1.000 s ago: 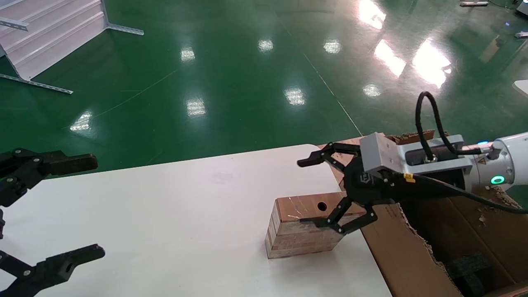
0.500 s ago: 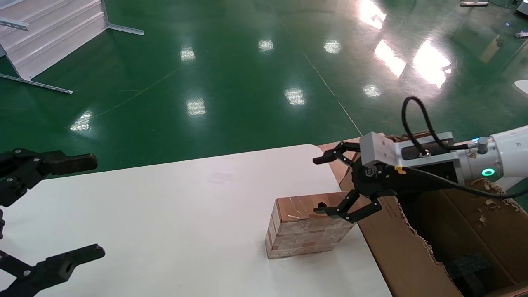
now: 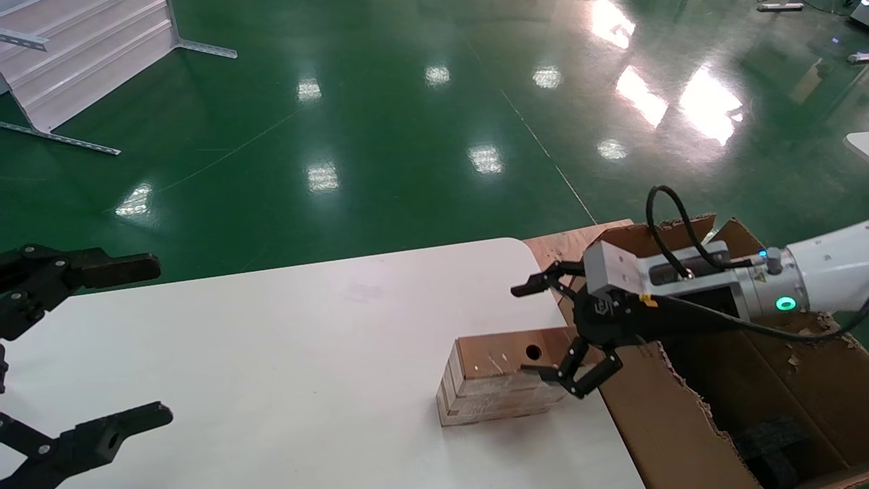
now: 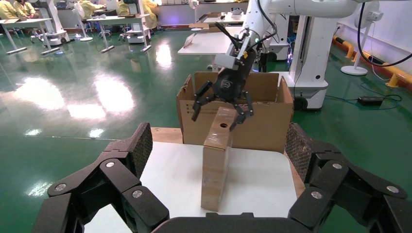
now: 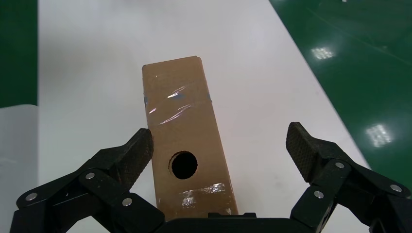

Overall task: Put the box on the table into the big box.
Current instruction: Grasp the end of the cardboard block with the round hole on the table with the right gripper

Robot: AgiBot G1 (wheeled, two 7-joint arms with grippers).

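Your head camera looks forward and down across the smooth white counter. Your left wrist camera faces along it from farther off; your right wrist camera looks down close. All three share the small taped brown cardboard box.

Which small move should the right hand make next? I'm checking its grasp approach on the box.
Probably ease the open right hand a little to the left in its wrist view to centre it on the box, then close. It straddles the top end of the box, which stands on edge on the table beside the big box; in the right wrist view one finger is at the box's edge while the other is well clear.
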